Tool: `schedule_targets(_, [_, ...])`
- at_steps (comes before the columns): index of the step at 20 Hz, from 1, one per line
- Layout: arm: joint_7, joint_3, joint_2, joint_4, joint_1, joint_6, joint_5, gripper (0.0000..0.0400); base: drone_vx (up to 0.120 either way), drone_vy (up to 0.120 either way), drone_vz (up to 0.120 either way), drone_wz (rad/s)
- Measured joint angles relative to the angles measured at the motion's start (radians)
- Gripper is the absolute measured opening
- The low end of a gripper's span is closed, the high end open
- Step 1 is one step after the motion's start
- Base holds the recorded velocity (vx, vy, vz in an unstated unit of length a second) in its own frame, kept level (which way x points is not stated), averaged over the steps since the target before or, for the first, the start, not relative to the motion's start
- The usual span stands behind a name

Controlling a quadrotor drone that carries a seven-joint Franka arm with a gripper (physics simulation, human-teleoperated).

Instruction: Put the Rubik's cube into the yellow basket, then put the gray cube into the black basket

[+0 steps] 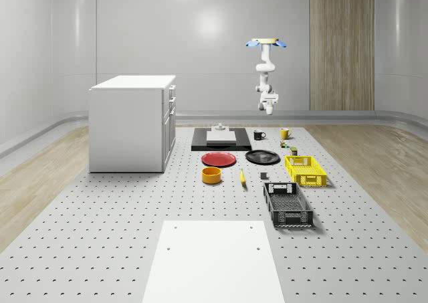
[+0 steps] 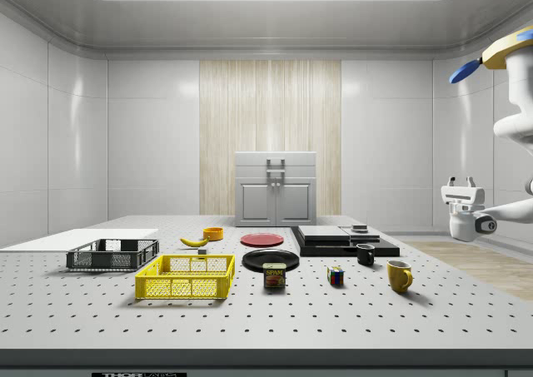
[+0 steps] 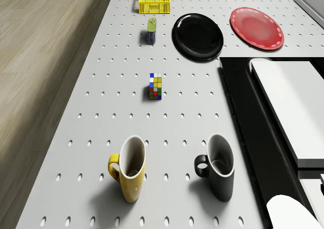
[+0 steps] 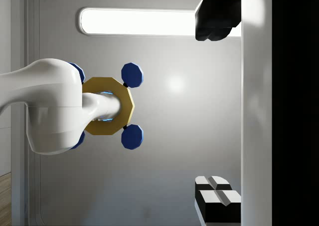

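1. The drone (image 1: 266, 43) hovers high above the far end of the perforated table (image 1: 100, 249), its white jointed arm hanging below.
2. The gripper (image 2: 460, 181) points upward in the air, fingers spread apart, gripping nothing.
3. The Rubik's cube (image 3: 155, 86) sits on the table between the mugs and a tin can (image 3: 151, 30).
4. The yellow basket (image 1: 305, 170) and black basket (image 1: 287, 205) are open mesh crates.
5. The small gray cube (image 1: 263, 176) lies beside them.

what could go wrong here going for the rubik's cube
The Rubik's cube sits between the spam can and two mugs, yellow and black; a descent from the drone's high hover could knock one. The pincer points upward and must reorient first.
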Motion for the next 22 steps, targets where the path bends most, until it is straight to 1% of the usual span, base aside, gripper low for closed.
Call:
schedule_targets(7, [0.0,0.002,-0.004,-0.003,-0.001,0.005,-0.002,0.04,0.0,0.12,0.0,0.0])
schedule_targets(8, [0.0,0.003,-0.004,-0.004,-0.001,0.006,-0.003,0.04,0.04,0.12,0.0,0.0])
schedule_targets(10, [0.0,0.004,-0.005,-0.005,-0.002,0.007,-0.005,0.04,0.12,0.12,0.0,0.0])
schedule_targets(22, [0.005,0.032,-0.012,-0.012,-0.011,0.017,-0.044,0.04,0.12,0.003,0.0,0.0])
